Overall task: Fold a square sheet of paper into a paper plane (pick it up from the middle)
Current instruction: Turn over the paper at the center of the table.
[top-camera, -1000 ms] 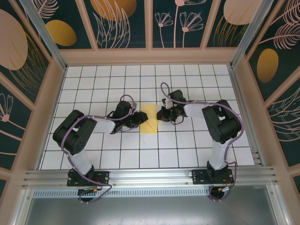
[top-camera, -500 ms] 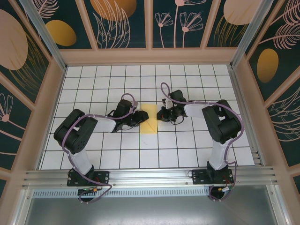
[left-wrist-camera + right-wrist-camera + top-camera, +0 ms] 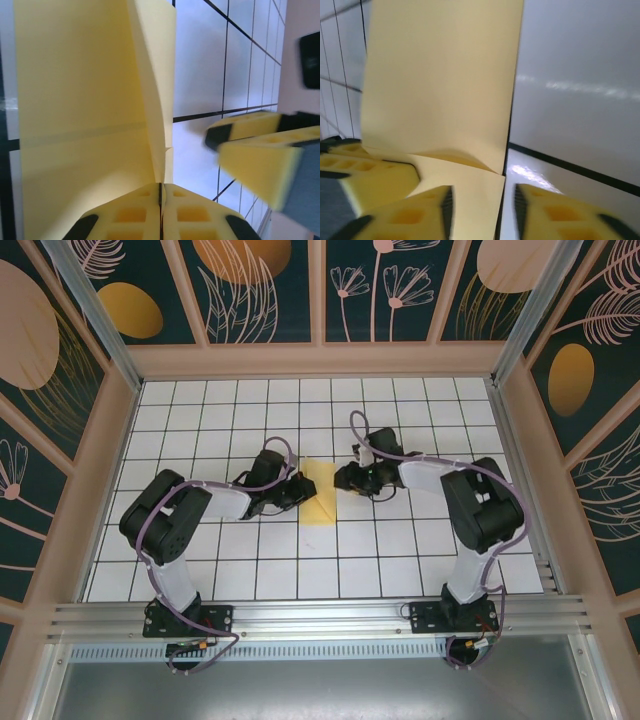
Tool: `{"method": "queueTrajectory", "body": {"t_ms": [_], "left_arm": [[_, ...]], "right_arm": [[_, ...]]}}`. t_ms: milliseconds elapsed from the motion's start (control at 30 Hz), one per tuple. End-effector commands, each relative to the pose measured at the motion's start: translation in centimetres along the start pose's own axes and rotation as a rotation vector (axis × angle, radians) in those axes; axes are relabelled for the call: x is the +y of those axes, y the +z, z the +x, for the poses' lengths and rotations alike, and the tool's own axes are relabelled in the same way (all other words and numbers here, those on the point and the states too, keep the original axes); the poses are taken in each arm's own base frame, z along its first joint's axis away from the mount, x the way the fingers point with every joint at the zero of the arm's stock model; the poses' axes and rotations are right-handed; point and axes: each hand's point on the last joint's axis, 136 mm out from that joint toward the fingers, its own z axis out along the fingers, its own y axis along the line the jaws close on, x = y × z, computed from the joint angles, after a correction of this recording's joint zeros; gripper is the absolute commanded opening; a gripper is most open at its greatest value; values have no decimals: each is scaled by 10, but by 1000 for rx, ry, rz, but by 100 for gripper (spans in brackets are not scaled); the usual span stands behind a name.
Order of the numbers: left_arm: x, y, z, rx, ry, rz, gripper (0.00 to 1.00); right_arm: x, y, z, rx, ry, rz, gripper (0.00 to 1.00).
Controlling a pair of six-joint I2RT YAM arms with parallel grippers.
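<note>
**Early folds in, dart shape still to come**

The square sheet of paper (image 3: 320, 494) lies at the middle of the table (image 3: 200, 570), between the two grippers. From above it reads as a strip longer than it is wide, with one slanted edge running to its near right corner. The left wrist view shows a flap standing up along a lengthwise crease. I judge that a first fold or two is made. There is no pointed nose or narrow dart yet, so most of the folding is left.

Both arms reach forward and bend inward, low over the table, with their wrists facing each other across the sheet. The left gripper (image 3: 160, 192) sits at the sheet's left edge with its pads pressed together. The raised flap runs straight into the seam between them, so it looks pinched on the paper. The right gripper (image 3: 482, 196) is at the right edge with its jaws partly apart, and the paper's edge lies unclamped in the gap.
</note>
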Motion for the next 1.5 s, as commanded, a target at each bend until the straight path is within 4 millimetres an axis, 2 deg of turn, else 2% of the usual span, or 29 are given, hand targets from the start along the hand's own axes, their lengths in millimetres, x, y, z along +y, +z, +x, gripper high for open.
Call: {"method": "queueTrajectory", "body": {"t_ms": [0,67,200,367,467,633,733,867,933,1000,1200,1367,1467], "left_arm": [[-9,-6,-8,-27,55,-23,7],[-13,-12,-12,-42,77,-41,5],[-26,-36,-24,-94,141,-115,4],[-41,-84,-54,-214,263,-314,4],[-48,-115,-74,-289,341,-454,4],[-48,-158,-108,-411,438,-760,4],[-41,-169,-123,-457,483,-951,4],[-22,-156,-128,-434,537,-1231,5],[-13,-150,-128,-422,576,-1357,4],[-4,-135,-128,-400,613,-1425,4],[11,-80,-119,-339,675,-1462,3],[23,-29,-97,-269,742,-1479,3],[29,-9,-85,-241,748,-1455,4]], "right_arm": [[2,-36,-28,-156,-32,70,55],[0,-55,-37,-237,-55,118,64],[-6,-90,-51,-366,-73,187,74],[-13,-127,-62,-488,-65,224,88],[-23,-140,-65,-527,-36,243,99],[-37,-151,-66,-555,33,223,99],[-39,-155,-67,-572,49,213,99],[-40,-158,-67,-563,67,206,96],[-47,-161,-68,-571,90,231,96],[-55,-165,-69,-580,124,257,95],[-79,-167,-66,-577,210,290,94],[-90,-169,-64,-574,251,303,94],[-93,-170,-63,-571,259,308,94]]}}
